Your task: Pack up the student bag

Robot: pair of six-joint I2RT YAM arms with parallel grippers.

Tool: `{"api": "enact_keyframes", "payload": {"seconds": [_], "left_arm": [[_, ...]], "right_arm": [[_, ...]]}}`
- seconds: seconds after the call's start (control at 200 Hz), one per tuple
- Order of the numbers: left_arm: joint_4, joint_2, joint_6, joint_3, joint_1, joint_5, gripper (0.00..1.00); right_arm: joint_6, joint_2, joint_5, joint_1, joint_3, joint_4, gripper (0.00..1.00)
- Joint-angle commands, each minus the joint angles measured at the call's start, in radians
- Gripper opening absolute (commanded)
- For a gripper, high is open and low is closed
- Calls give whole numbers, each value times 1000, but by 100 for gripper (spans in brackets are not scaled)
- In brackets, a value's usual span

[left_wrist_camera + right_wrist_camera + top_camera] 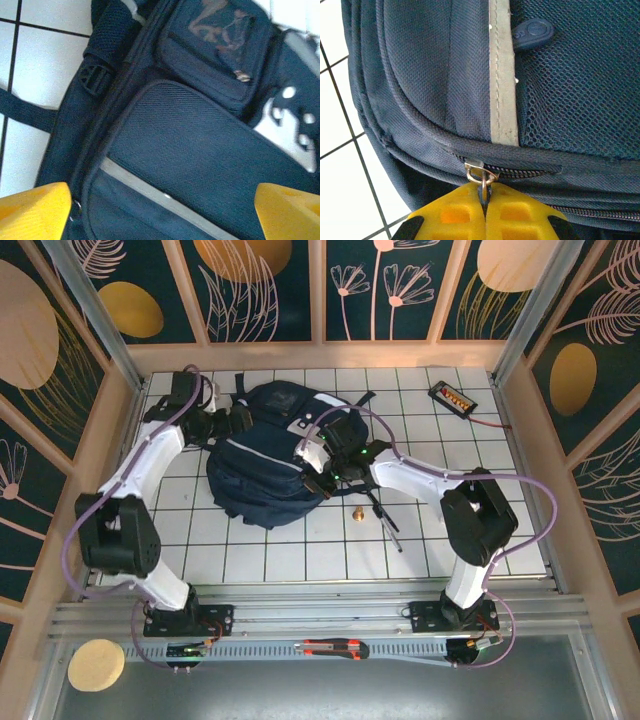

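The student bag (262, 465), a big dark navy backpack with pale reflective stripes, lies flat on the white gridded table. My right gripper (485, 194) is at its right side, yellow fingers shut on the metal zipper pull (481, 172) of a zipper along the bag's edge. In the top view that gripper (318, 480) rests against the bag. My left gripper (162, 215) hovers over the bag's front panel (190, 145) with its yellow fingertips (32, 212) far apart and nothing between them. In the top view it (236, 422) sits at the bag's upper left.
A black device with orange buttons (452, 397) and a red cable lies at the back right. A small brass piece (357, 513) and a thin black rod (388, 520) lie right of the bag. A utility knife (335, 648) and a yellow disc (96, 664) rest by the front rail.
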Motion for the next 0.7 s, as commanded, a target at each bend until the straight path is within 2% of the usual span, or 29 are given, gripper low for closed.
{"api": "enact_keyframes", "payload": {"seconds": [0.0, 0.215, 0.255, 0.385, 0.465, 0.611, 0.691], "left_arm": [[-134, 105, 190, 75, 6, -38, 88], [-161, 267, 254, 208, 20, -19, 75], [-175, 295, 266, 236, 21, -5, 74], [-194, 360, 283, 292, 21, 58, 65], [-183, 385, 272, 303, 20, 103, 50], [-179, 419, 235, 325, 21, 156, 1], [-146, 406, 163, 308, 35, 158, 0]], "right_arm": [[-42, -6, 9, -44, 20, -36, 0], [-42, 11, -5, -58, 45, -45, 0], [-42, 16, -5, -58, 48, -46, 0], [-45, 33, -1, -58, 55, -51, 0], [-51, 40, 4, -59, 61, -55, 0], [-51, 62, 11, -69, 80, -57, 0], [-49, 67, 14, -74, 91, -63, 0]]}}
